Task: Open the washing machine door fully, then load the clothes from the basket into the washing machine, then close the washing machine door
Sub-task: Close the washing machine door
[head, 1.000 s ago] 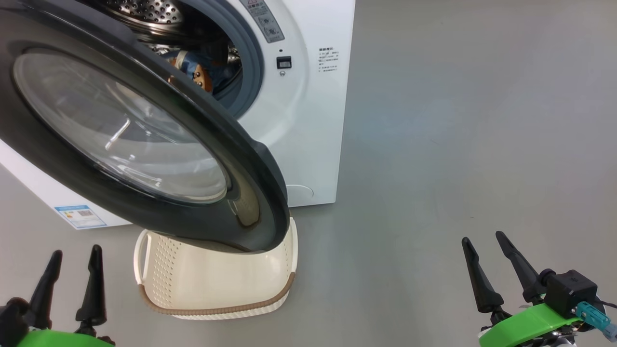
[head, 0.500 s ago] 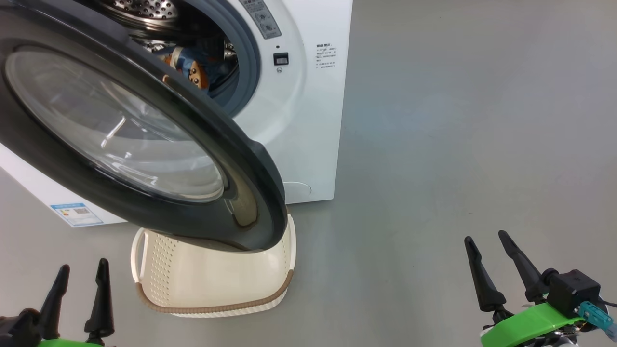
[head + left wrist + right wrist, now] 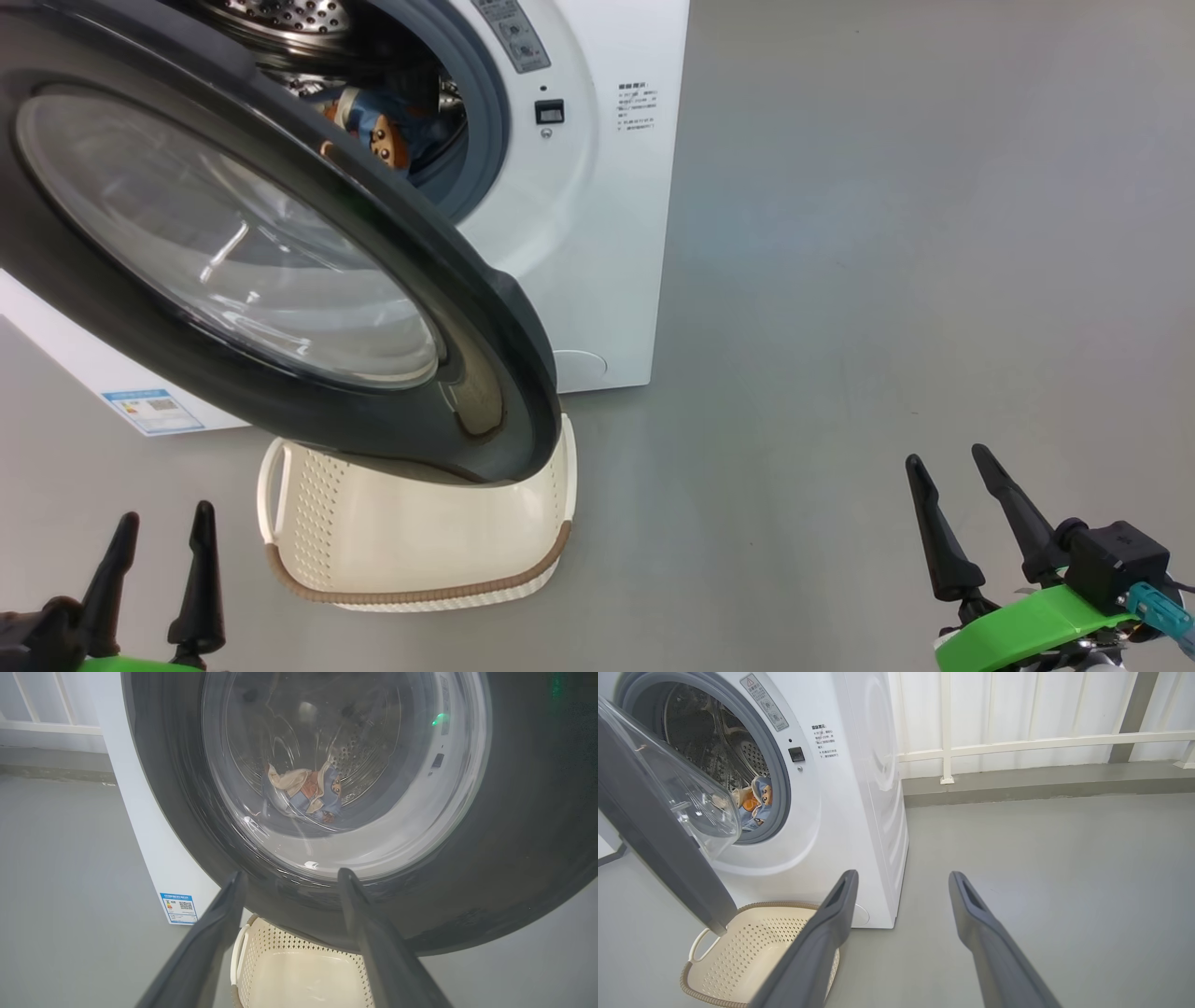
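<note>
The washing machine door (image 3: 233, 243) with its black rim and glass bowl hangs part open over the basket (image 3: 411, 541). The washing machine (image 3: 597, 187) is white. Blue and orange clothes (image 3: 378, 135) lie in its steel drum; they show through the door glass in the left wrist view (image 3: 308, 791) and past the door edge in the right wrist view (image 3: 754, 802). The cream basket (image 3: 752, 952) holds nothing that I can see. My left gripper (image 3: 161, 527) stands open at the lower left, short of the door. My right gripper (image 3: 948, 457) stands open at the lower right, over bare floor.
Grey floor (image 3: 887, 280) spreads wide to the right of the machine. A white railing and wall (image 3: 1017, 742) run behind the machine. A blue label sticker (image 3: 154, 411) sits low on the machine's side.
The head view has shifted slightly. My left gripper sits lower in the view than a second ago. The door, basket and right gripper stand much as before.
</note>
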Controlling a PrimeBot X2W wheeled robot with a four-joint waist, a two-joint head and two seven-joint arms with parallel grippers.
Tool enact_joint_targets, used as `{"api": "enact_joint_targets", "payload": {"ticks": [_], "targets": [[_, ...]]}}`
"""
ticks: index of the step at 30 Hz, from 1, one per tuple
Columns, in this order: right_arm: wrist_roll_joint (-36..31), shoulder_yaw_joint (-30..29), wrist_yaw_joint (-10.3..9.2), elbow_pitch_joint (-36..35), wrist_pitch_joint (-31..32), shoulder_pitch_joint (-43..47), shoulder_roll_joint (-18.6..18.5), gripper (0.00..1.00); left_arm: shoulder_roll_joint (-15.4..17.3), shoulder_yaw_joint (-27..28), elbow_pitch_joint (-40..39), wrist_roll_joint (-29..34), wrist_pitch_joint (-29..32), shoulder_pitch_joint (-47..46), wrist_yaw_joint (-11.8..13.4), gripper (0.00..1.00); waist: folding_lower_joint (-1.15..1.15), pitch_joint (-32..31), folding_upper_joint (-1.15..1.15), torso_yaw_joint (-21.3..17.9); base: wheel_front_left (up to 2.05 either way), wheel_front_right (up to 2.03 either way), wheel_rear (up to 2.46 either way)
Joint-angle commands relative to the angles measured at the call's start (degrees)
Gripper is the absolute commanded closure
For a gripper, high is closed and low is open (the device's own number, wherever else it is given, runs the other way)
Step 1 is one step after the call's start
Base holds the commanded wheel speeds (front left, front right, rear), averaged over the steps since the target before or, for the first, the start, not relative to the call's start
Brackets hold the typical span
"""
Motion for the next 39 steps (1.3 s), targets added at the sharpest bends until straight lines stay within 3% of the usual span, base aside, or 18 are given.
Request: {"api": "enact_joint_targets", "payload": {"ticks": [1, 3, 4, 5, 15, 26, 33, 39], "targets": [[-0.47, 1.18, 0.09, -1.48, -0.28, -0.82, -0.44, 0.00, 1.12, 1.96, -1.28, 0.57, -0.37, -1.35, -0.09, 0.00, 0.00, 0.01, 0.00, 0.06, 0.00, 0.00, 0.00], [-0.52, 1.23, 0.09, -1.56, -0.28, -0.87, -0.35, 0.54, 0.93, 1.68, -1.33, 0.60, -0.37, -1.44, -0.09, 0.00, 0.00, -0.01, 0.00, 0.26, 0.00, 0.00, 0.00], [-0.50, 1.27, 0.09, -1.58, -0.28, -0.95, -0.31, 0.69, 0.80, 1.53, -1.38, 0.58, -0.37, -1.46, -0.09, 0.00, 0.00, -0.03, 0.00, 0.39, 0.00, 0.00, 0.00], [-0.44, 1.32, 0.09, -1.59, -0.28, -1.05, -0.25, 0.99, 0.65, 1.41, -1.44, 0.52, -0.37, -1.48, -0.09, 0.00, 0.00, -0.07, 0.00, 0.54, 0.00, 0.00, 0.00], [0.25, 3.91, 0.09, -1.34, -0.28, -3.91, 0.35, 1.00, -1.38, -0.17, -1.57, -0.06, -0.37, -2.19, -0.09, 0.00, 0.00, -0.57, 0.00, 4.21, 0.00, 0.00, 0.00], [1.50, 8.98, 0.09, 1.28, -0.28, -13.21, 2.93, 1.00, -3.66, -1.91, -1.69, -0.66, -0.37, -2.71, -0.09, 0.00, 0.00, -1.43, 0.00, 8.91, 0.00, 0.00, 0.00], [2.67, 11.26, 0.09, -2.72, -0.28, -19.31, 4.28, 1.00, -4.31, -2.66, -2.37, -0.97, -0.37, -2.54, -0.09, 0.00, 0.00, -1.73, 0.00, 10.18, 0.00, 0.00, 0.00], [3.16, 15.00, 0.09, -10.29, -0.28, -22.94, 5.08, 1.00, -4.76, -2.88, -4.13, -0.79, -0.37, -2.33, -0.09, 0.00, 0.00, -1.97, 0.00, 10.83, 0.00, 0.00, 0.00]]}}
